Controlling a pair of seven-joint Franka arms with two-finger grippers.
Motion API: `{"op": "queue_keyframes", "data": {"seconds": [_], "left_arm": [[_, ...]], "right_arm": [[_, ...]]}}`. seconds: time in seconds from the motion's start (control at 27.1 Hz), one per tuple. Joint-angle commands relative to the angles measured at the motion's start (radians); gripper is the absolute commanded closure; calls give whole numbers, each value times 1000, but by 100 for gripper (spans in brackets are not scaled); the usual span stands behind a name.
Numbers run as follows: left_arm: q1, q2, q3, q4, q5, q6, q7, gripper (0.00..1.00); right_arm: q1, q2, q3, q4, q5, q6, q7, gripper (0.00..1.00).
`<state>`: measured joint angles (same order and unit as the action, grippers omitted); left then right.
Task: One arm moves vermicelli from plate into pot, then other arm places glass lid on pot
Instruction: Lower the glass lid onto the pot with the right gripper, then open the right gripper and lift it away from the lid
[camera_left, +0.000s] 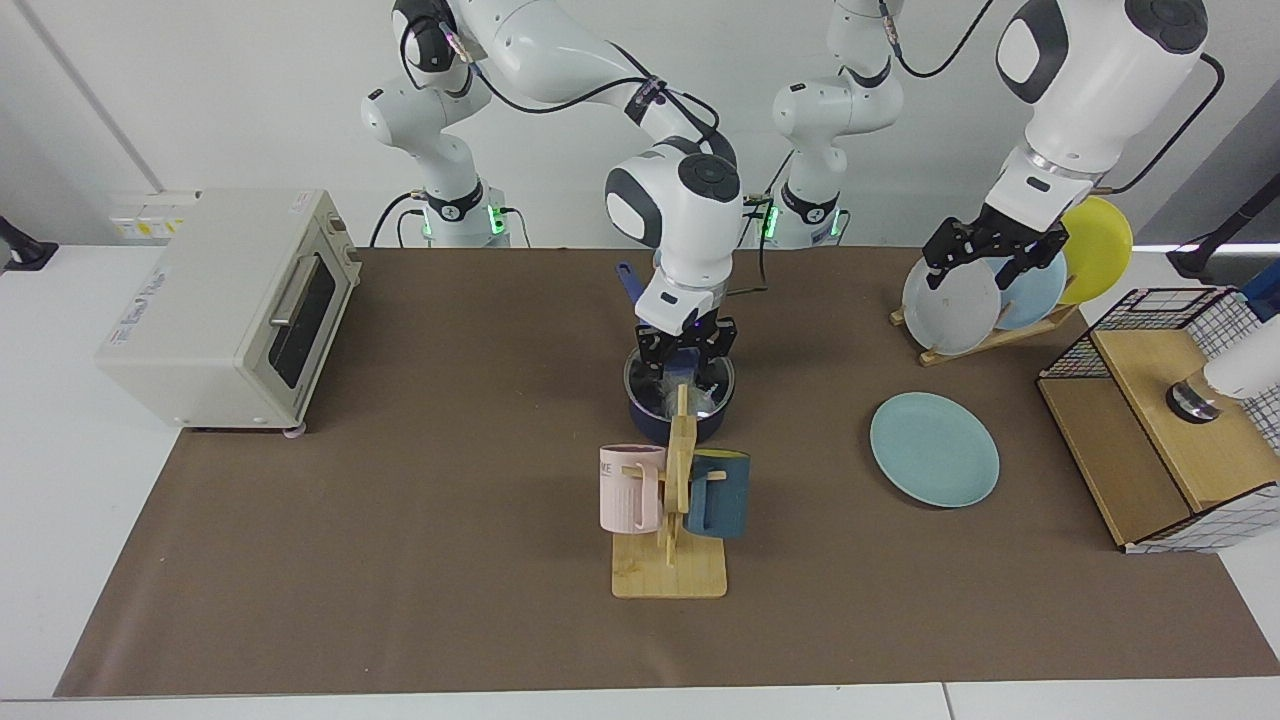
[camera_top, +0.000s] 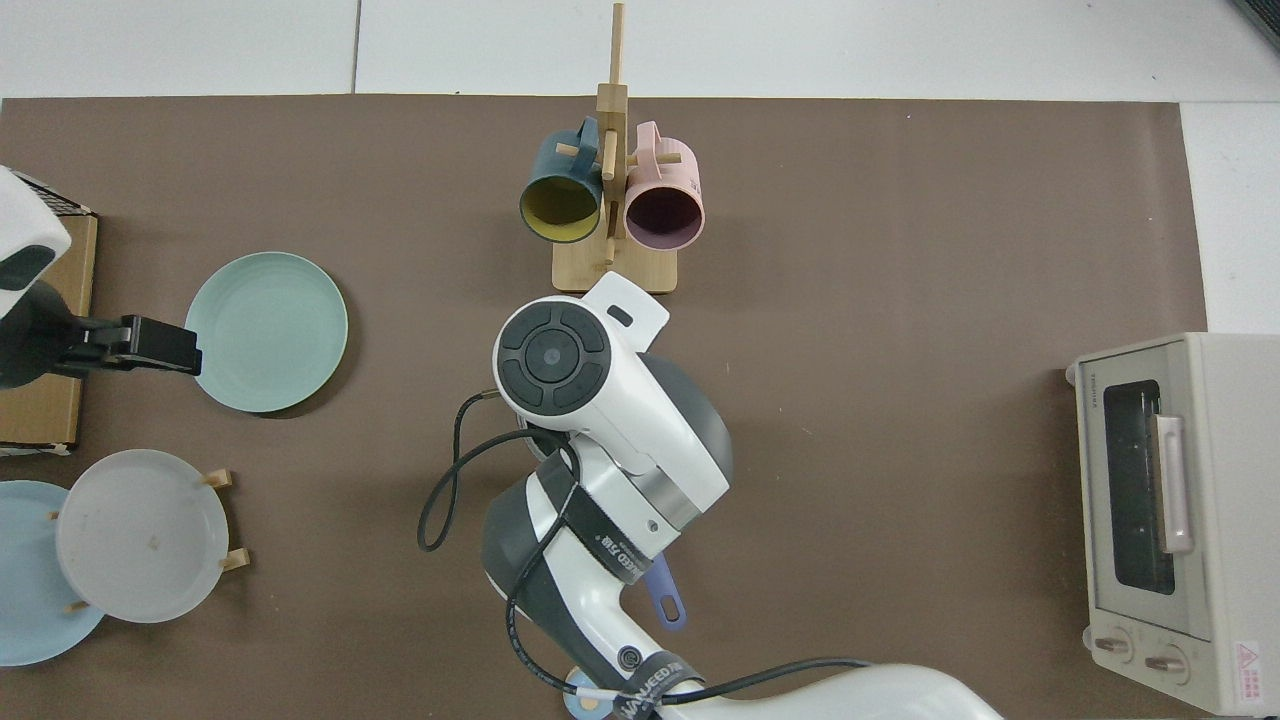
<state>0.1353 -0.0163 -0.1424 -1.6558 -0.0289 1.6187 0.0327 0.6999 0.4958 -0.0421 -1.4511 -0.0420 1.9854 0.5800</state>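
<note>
Brown matting covers the counter (camera_left: 400, 560), and near its middle sits the pot (camera_left: 650, 420), dark navy, with the glass lid (camera_left: 640, 378) resting across its rim. The right gripper (camera_left: 684, 362) is down on top of that lid, its fingers (camera_left: 650, 358) set either side of the blue knob; from where I stand I cannot tell whether they are pressed on it or slightly apart. Pale threads of vermicelli (camera_left: 668, 402) show through the glass inside the pot. The pot's long handle (camera_top: 662, 598) pokes out from under the arm in the top view, which otherwise hides pot and lid.

Just in front of the pot stands a wooden mug rack (camera_left: 672, 560) with a pink mug (camera_left: 630, 488) and a dark teal mug (camera_left: 720, 494) hung on it.

The plate (camera_left: 934, 448), pale teal, lies bare on the mat, well apart from the pot. The left gripper (camera_left: 990, 262) hangs in the air by the dish rack, in front of the grey-white plate (camera_left: 945, 310), with its fingers spread and nothing between them; that arm waits. A toaster oven (camera_left: 225, 305) sits at the far end.
</note>
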Motion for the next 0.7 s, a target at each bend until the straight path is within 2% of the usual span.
{"op": "queue_keyframes", "data": {"seconds": [0.0,0.26,0.48,0.67], "left_arm": [[-11,-8,9,-1,-6,4,3,0],[-11,-8,9,-1,-6,6,3,0],[-11,-10,9,-1,-6,6,3,0],[-11,-10,9,-1,-6,4,3,0]], "right_arm": [[-5,6,4,20,27,-30,-19,2],[0,9,2,41,25,-43,-3,1],[-23,-6,-18,121,24,-154,1,1],[-49,-103,-61,124,28,-181,-11,1]]}}
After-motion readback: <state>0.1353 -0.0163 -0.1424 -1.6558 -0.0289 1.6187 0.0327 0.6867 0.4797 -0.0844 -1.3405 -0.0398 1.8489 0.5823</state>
